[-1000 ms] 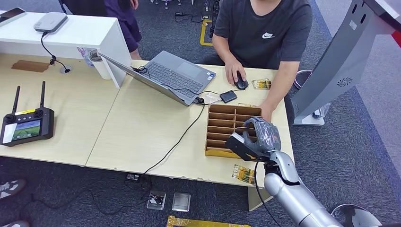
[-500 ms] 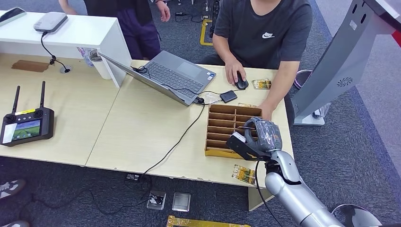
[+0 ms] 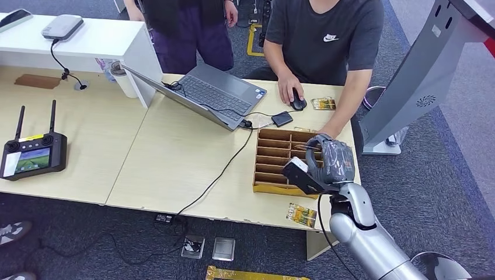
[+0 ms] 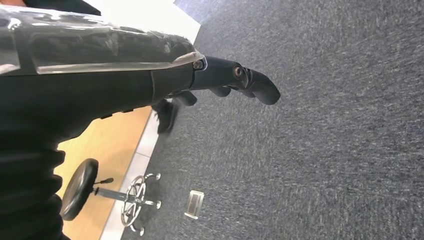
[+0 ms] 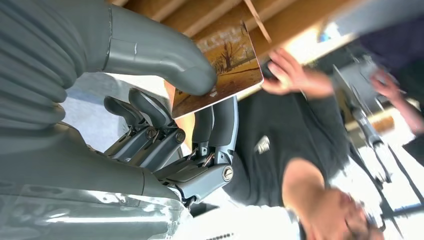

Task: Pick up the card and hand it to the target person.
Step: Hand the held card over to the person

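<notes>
Card (image 5: pixel 220 70) with a yellow tree picture sits pinched between the thumb and fingers (image 5: pixel 220 117) of my right hand (image 3: pixel 327 166), low and right of the middle in the head view, over the wooden box (image 3: pixel 274 160) with slots on the worktop (image 3: pixel 175 157). A person in a dark shirt (image 3: pixel 327 35) sits at the top, one hand on a mouse (image 3: pixel 297 103). Another card (image 3: pixel 302 214) lies near the worktop's front edge. My left hand (image 4: pixel 235 82) hangs over the grey carpet (image 4: pixel 325 125), fingers curled, holding nothing.
</notes>
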Available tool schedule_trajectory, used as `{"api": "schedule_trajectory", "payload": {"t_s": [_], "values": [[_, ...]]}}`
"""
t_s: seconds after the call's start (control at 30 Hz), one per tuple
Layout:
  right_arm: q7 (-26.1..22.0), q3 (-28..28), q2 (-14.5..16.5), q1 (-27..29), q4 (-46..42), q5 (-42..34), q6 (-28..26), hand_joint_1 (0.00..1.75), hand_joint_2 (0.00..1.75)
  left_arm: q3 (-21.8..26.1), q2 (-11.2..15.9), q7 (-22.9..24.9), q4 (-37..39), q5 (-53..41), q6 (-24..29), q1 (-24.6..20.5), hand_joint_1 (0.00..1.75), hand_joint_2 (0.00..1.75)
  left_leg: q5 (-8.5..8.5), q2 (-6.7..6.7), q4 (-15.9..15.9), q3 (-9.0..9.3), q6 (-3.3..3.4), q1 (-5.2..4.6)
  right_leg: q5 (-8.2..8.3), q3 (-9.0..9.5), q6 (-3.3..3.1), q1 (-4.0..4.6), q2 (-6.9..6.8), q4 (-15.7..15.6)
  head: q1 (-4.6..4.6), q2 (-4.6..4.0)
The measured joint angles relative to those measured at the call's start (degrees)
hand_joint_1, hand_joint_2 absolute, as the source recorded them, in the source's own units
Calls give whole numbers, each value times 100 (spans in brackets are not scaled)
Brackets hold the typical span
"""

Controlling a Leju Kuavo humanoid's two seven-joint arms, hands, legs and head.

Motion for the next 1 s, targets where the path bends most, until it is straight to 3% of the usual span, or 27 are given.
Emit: {"api": "schedule_trajectory", "payload": {"t_s": [0.3,0.53,0.77,1.0], "values": [[184,-260,-164,279,-1378,255,-9,175,175,0,1,-16,0,44,-61,4,0,175,0,0,0,1,0,0,0,1,0,0,0,0,0,0],[-58,-416,-155,237,-1648,-47,211,175,175,0,1,-16,0,2,-96,3,0,175,0,1,0,-3,0,0,0,2,0,0,0,0,2,0],[-820,-429,242,-583,-554,-766,336,175,175,-8,1,-58,0,-162,-125,-18,0,175,3,0,0,-3,-2,0,1,3,-1,0,0,2,4,0],[-1010,-400,931,-1457,1142,-793,308,175,175,-17,2,-60,0,-186,-165,-36,0,175,3,-6,0,-7,-2,1,1,0,-1,1,-4,5,0,0]]}}
